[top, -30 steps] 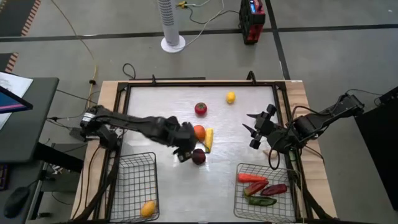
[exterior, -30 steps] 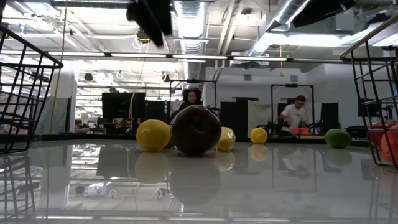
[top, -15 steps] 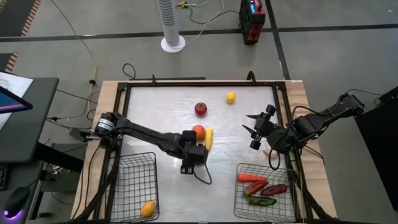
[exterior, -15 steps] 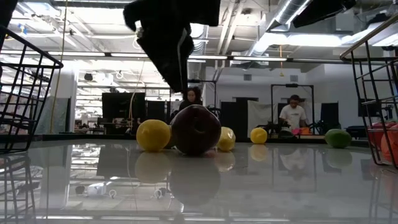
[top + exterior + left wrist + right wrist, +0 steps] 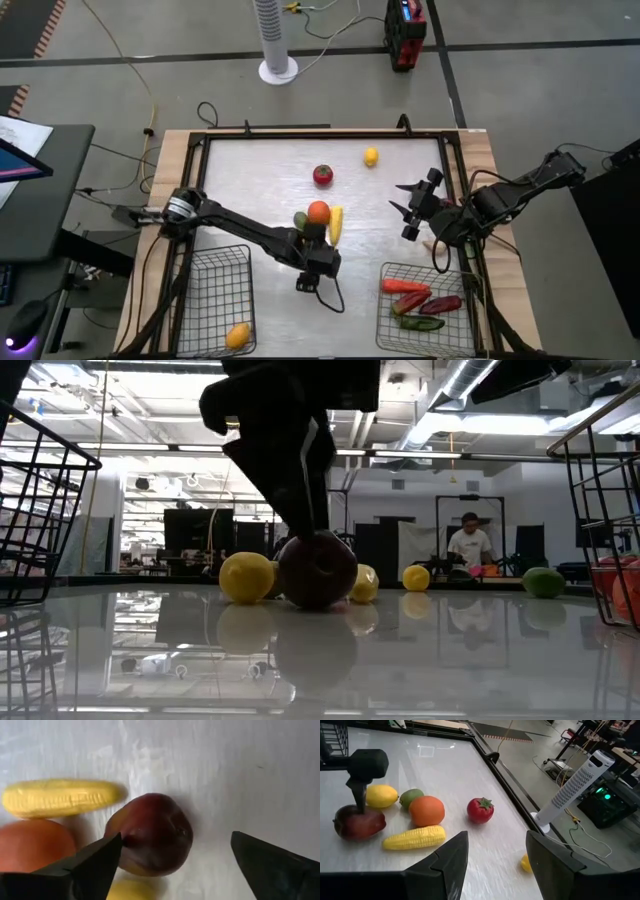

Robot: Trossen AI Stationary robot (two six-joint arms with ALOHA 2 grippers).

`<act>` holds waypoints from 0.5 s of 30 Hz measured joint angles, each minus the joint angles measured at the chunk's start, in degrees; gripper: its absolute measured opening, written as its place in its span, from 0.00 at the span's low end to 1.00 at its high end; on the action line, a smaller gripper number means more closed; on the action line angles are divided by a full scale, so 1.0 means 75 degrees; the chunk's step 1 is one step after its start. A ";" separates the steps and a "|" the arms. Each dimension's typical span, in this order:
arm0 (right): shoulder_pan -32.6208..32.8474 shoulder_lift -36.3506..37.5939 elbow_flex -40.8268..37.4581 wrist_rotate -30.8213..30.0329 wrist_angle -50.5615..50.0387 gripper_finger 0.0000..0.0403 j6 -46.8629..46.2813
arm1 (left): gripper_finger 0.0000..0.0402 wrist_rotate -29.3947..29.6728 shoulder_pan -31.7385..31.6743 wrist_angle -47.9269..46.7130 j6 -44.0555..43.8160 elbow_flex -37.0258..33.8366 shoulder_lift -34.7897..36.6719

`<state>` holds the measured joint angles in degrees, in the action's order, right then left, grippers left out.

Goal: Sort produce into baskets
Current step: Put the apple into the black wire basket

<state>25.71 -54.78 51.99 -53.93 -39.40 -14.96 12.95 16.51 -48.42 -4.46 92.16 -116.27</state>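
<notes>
My left end effector (image 5: 172, 865) is spread wide around the dark purple plum (image 5: 152, 834) on the white surface (image 5: 260, 180), one finger touching it, nothing gripped. The plum sits just beside the yellow corn (image 5: 60, 797) and the orange (image 5: 32, 845). My right end effector (image 5: 495, 857) hangs open and empty, well apart from the plum.

No text, label, brand, number or sign can be read in any of the views.
</notes>
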 joint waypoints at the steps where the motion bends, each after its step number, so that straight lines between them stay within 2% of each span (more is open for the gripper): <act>1: 0.0000 0.0000 0.0000 0.0000 0.0003 0.56 0.0000 | 0.93 0.0092 0.0020 -0.0001 0.0192 -0.0004 -0.0005; 5: 0.0000 0.0000 0.0000 0.0003 0.0003 0.56 0.0000 | 0.98 0.0727 0.0114 0.0100 0.0941 -0.0061 -0.0012; 15: 0.0000 0.0000 0.0000 0.0003 0.0003 0.56 0.0000 | 0.99 0.0436 0.0013 0.0331 0.1709 -0.0458 -0.0020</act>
<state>25.71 -54.78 51.99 -53.91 -39.38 -14.96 16.22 16.61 -45.94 8.36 88.72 -116.42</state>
